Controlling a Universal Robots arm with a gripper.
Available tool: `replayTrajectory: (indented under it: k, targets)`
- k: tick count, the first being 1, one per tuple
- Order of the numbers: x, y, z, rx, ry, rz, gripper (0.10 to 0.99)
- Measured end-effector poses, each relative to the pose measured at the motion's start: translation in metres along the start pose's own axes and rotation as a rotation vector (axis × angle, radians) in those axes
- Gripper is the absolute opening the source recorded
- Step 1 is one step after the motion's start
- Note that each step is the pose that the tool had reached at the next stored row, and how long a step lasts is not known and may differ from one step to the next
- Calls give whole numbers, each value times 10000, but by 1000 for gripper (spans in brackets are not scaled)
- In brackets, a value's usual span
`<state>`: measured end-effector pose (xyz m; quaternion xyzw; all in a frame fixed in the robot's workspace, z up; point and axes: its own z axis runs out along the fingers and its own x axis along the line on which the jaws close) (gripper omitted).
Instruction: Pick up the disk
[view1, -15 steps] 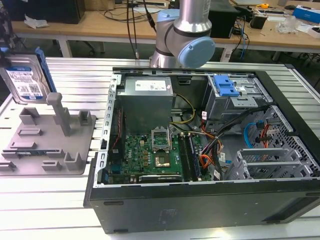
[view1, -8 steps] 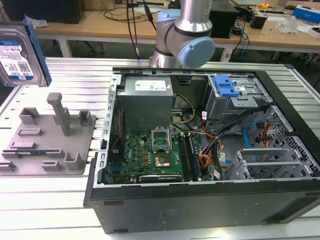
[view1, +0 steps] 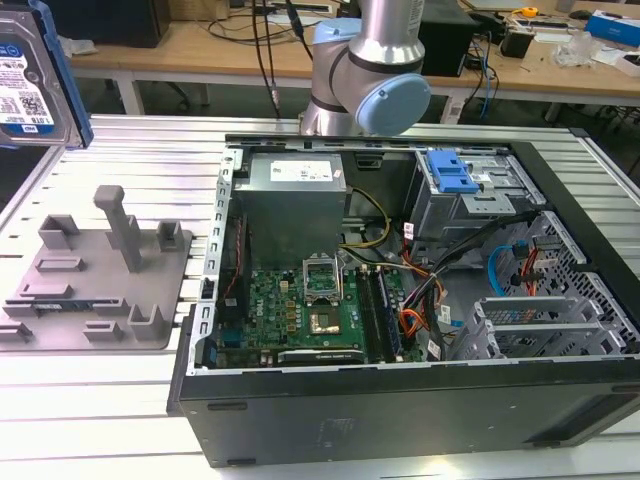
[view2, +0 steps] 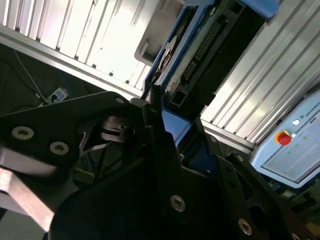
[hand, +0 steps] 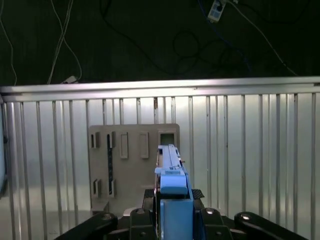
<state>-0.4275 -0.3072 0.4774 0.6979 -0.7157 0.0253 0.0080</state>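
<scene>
I see the open computer case lying on the slatted table, holding a motherboard, a power supply and a blue bracket. The grey fixture sits beside it on the exterior view's left. My gripper is clamped on the disk, lifted edge-on well above the fixture; the disk also shows at the exterior view's top left corner.

The gripper clamps the disk edge-up above the grey fixture on the ribbed table.
</scene>
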Motion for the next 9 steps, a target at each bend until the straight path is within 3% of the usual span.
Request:
replayTrajectory:
  k: [9]
  targets:
    - [2, 0, -1, -2, -2, 1, 365]
